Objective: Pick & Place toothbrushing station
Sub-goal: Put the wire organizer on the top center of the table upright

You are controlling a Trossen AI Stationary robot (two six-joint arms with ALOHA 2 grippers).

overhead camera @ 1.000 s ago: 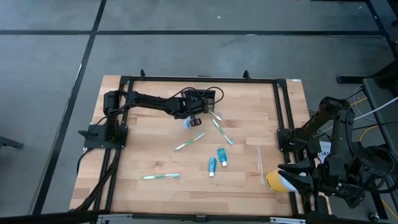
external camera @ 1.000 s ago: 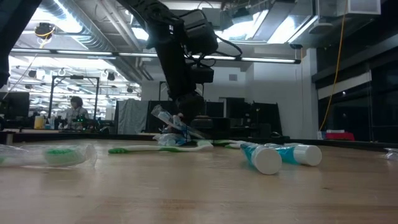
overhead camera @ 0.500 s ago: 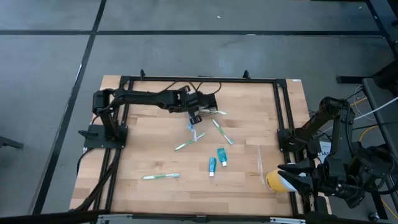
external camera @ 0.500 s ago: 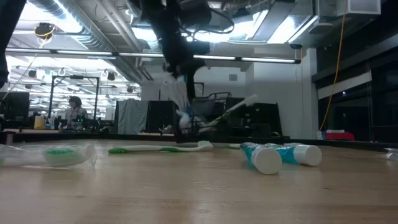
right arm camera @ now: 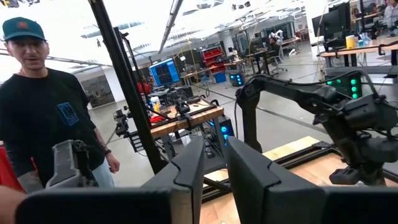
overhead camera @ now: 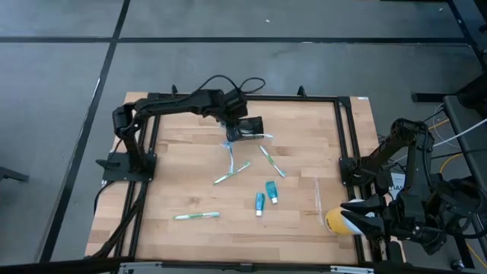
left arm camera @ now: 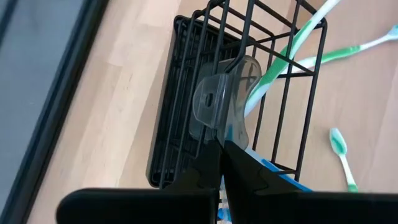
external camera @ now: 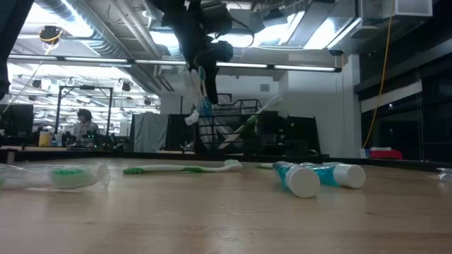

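Observation:
The black wire-mesh holder (overhead camera: 253,128) stands on the table near the far edge and also shows in the left wrist view (left arm camera: 186,106) and the low view (external camera: 229,128). A green toothbrush (left arm camera: 283,59) leans in it, sticking out over its rim. My left gripper (left arm camera: 221,152) is shut on a toothbrush in a clear plastic pack (left arm camera: 216,102), above the holder. The pack hangs below the gripper in the low view (external camera: 198,92). My right gripper (overhead camera: 351,215) is nearly shut above the table's right edge, beside a yellow cup (overhead camera: 336,221). My left gripper pinches the clear toothbrush pack between its two fingers, by a part near one end (left arm camera: 225,132). The fingers come from above, pointing down. The pack hangs below them (external camera: 195,99), lifted clear of the table, with its free rounded end (left arm camera: 208,99) over the holder.
Loose toothbrushes lie on the table at the middle (overhead camera: 232,173), right of it (overhead camera: 272,161) and near the front left (overhead camera: 197,216). Two toothpaste tubes (overhead camera: 265,197) lie at the middle front. A person (right arm camera: 43,106) stands beyond the table in the right wrist view.
My left gripper has risen, still shut on the toothbrush pack. The pack has left the table and now hangs clear below the fingers, at the holder.

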